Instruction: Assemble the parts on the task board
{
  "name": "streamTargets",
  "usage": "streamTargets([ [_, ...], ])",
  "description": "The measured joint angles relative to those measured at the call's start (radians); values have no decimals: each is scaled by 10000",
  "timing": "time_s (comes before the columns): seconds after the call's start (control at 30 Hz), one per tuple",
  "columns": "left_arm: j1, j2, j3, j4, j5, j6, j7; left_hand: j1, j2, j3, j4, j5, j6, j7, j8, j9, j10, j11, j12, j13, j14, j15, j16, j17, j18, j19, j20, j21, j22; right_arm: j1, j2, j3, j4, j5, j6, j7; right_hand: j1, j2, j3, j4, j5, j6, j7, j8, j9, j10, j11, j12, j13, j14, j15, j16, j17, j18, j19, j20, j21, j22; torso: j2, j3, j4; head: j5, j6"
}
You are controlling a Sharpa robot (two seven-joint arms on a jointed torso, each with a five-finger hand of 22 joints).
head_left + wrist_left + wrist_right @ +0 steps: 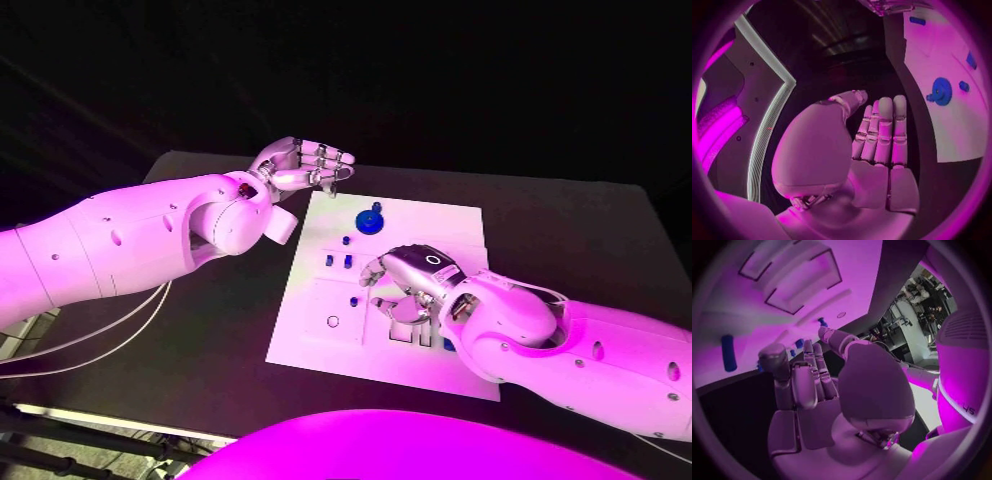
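Robot lab, black table [577,215], white task board [433,225]

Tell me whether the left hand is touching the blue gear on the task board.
Apart. In the head view the left hand hangs off the task board's far left corner, with bare white board between it and the blue gear.

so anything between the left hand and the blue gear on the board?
Nothing visible. The left hand hovers off the task board's far-left corner, holding nothing; the blue gear stands just beyond it with bare board between.
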Motion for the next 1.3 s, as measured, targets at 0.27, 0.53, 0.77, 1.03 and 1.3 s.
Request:
streamTargets([
  [0.27, 0, -48, -1, 5, -8, 72, -23, 0, 0, 0, 0, 0, 0, 0, 0, 1, 0, 0, 0, -1, 0, 0, 0, 0, 0, 0, 0, 0, 0, 596, -1127, 137, 303, 480, 205, -19, 38, -37, -145, 34, 47, 0, 0, 0, 0, 0, 0, 185, 0, 0, 0, 0, 130, -1, 0, 0, 53, 158, 0, -4, -3, -201, 0],
  [0.53, 0, -87, -5, 10, -15, 132, -31, 0, 0, 0, 0, 0, -34, -35, 0, 1, 0, 0, 0, -2, 0, 0, 0, 0, 0, 0, 0, 0, 5, 867, -1532, 169, -197, 972, 820, 3, 717, 215, -2633, 829, 410, -276, -82, -437, -107, -770, 52, 906, -110, 0, 71, 118, 34, -2, 66, 17, -200, 66, 3, 1, 1, -412, 68],
  [0.77, 0, -88, -7, 17, -22, 171, -31, 0, 0, 0, 0, 0, -36, -36, 0, 2, 0, 0, 0, -2, 0, 0, 0, 1, 1, 0, 0, 0, 10, 901, -1414, 157, -549, 1112, 1210, -2, 1010, 351, -2795, 928, 466, -275, -82, -437, -107, -806, 18, 1060, -109, 0, 71, 118, 35, -1, 133, 16, -200, 123, 18, 9, 19, -477, 98],
  [1.03, 0, -96, -9, 23, -32, 200, -31, 0, 0, 0, 0, 0, -36, -36, 0, 2, 1, 0, 43, 9, 0, 0, 0, 1, 0, 0, 0, 0, 10, 896, -1252, 138, -777, 1122, 1430, -15, 1218, 478, -2646, 1037, 466, -216, -98, -437, -126, -805, 17, 1229, -119, 0, 71, 162, 51, -1, 168, -19, -199, 195, 24, 12, 27, -514, 93],
  [1.3, -1, -112, -9, 29, -66, 211, -45, 23, 57, 0, 0, 0, -36, -36, 0, 3, 1, 0, 43, 11, 0, 0, 0, 1, 1, 0, 0, 0, 18, 882, -1194, 127, -775, 1145, 1517, 7, 1214, 474, -1845, 1368, 346, 208, -121, -379, -126, -234, -101, 1707, -135, 0, 71, 312, 279, 0, 471, -73, 151, 628, 24, 8, 22, -531, 58],
])
